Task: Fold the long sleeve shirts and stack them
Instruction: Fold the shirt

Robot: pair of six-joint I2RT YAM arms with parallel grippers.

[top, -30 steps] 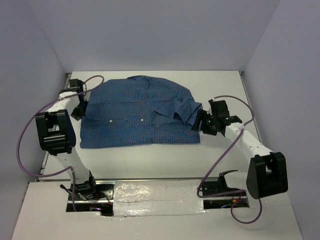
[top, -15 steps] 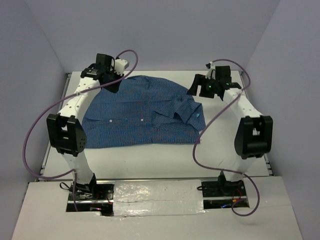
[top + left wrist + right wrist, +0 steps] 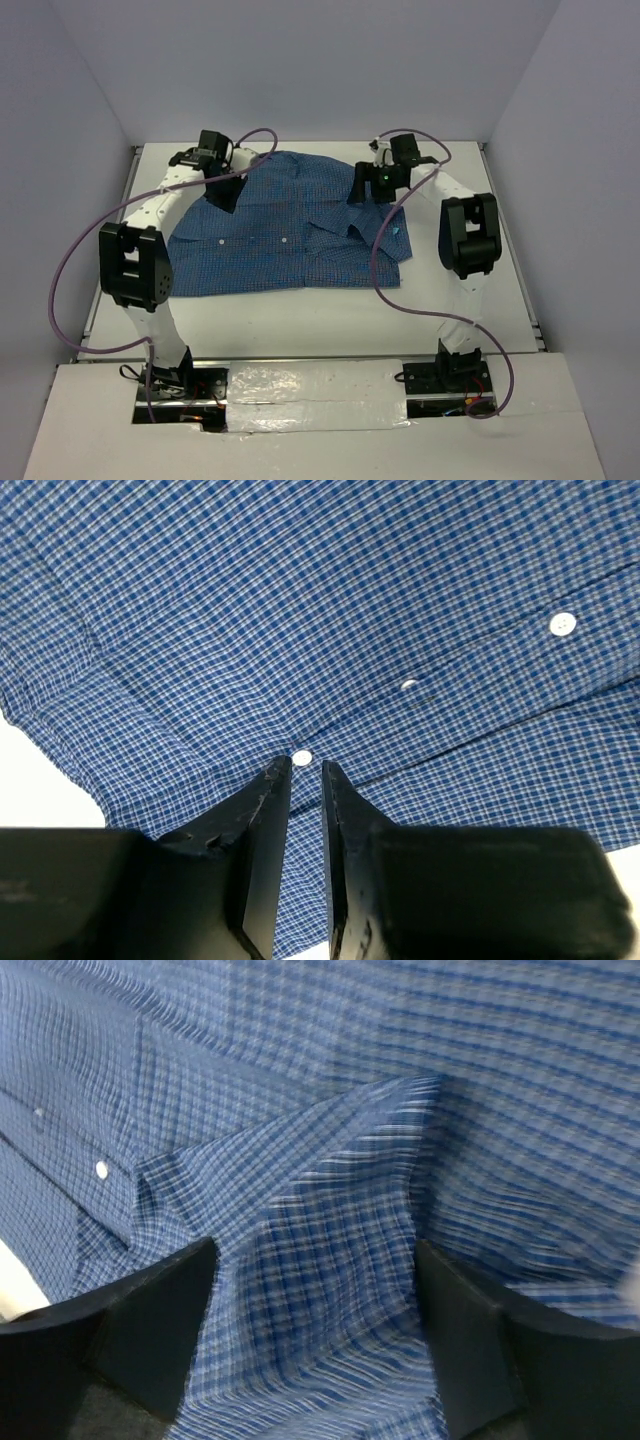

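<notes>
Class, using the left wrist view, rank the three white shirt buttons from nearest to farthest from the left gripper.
1. Lowest button, just beyond the left gripper tips.
2. Middle button, up and right.
3. Top-right button, near the picture's right edge.

A: What's unclear here?

B: On the right wrist camera the shirt [image 3: 300, 1110] is blurred — its checks smear into streaks, and every edge of the picture cuts it off.

A: And the left wrist?

B: Sharp, but the left hand [image 3: 306, 770] runs off the bottom edge. From above, the right hand [image 3: 365, 188] covers part of the shirt's far side — its fingertips are too small to tell apart.
</notes>
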